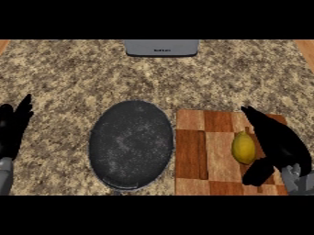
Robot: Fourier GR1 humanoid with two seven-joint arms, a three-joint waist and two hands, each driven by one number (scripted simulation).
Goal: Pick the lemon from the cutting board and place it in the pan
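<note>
Speckled granite counter [71, 78], seen from above. Centre: round, dark pan [131, 144] with a mottled floor, its rim just beside the left edge of the board [200, 151], a rectangle of light and dark wood blocks. The lemon [243, 147], smooth, yellow and oval, lies on the board's right half; its long axis runs away from me, one tip pointing to the far edge. My right hand [282, 142] lies open just right of the lemon, fingers straight, thumb near its near end. My left hand [9, 133] rests open at the left edge. Bare counter lies beyond both.
</note>
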